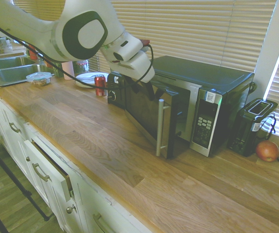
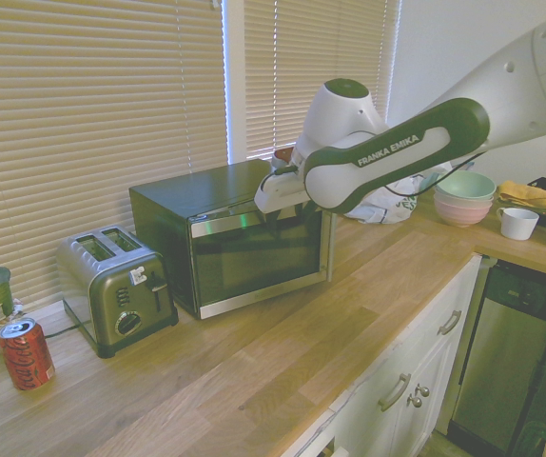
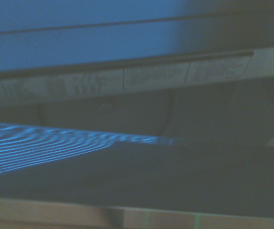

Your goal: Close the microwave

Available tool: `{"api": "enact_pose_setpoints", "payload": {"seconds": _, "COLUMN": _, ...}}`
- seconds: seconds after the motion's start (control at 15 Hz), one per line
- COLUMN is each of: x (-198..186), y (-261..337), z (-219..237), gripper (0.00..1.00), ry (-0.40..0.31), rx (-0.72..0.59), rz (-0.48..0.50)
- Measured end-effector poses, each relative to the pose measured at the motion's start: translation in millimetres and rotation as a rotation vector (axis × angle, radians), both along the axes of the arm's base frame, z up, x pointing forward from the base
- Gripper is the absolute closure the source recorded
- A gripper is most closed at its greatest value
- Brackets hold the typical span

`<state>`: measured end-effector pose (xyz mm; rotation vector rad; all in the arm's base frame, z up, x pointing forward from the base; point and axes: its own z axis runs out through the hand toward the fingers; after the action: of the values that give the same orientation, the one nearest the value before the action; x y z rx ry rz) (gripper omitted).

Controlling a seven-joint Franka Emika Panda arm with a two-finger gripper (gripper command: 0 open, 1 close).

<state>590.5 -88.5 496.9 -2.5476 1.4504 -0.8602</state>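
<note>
In the first exterior view, the boxy black microwave with a stainless-steel front [image 1: 210, 77] sits on the wooden counter [image 1: 81, 141], its dark glass door [image 1: 147, 109] ajar. The two-finger gripper [image 1: 143, 93], fingers apart and empty, is at the door's top edge, probably to push it shut. The second exterior view shows the gripper beside the door's outer face. The wrist view blurs a pale labelled strip [image 3: 122, 80].

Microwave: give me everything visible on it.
The microwave is a boxy unit, black on top and sides, apparently painted metal, with a silver, steel-looking front frame. It sits upright on the wooden counter, between two toasters. The door, dark glass in a silver frame, is partly open, its vertical bar handle on the free edge. The button panel has a dark display above pale keys. The end effector is at the door's top edge; contact is unclear.
</note>
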Motion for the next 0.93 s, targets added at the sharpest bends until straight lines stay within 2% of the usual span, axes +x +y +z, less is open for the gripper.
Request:
{"api": "enact_pose_setpoints", "payload": {"seconds": 0.27, "x": 33, "y": -9, "z": 1, "gripper": 0.0, "ry": 0.011, "rx": -0.006, "rz": -0.013}}
{"api": "enact_pose_setpoints", "payload": {"seconds": 0.47, "x": 43, "y": -14, "z": -1, "gripper": 0.0, "ry": 0.048, "rx": -0.008, "rz": -0.026}}
{"api": "enact_pose_setpoints", "payload": {"seconds": 0.93, "x": 57, "y": -17, "z": -7, "gripper": 0.0, "ry": 0.083, "rx": 0.004, "rz": -0.03}}
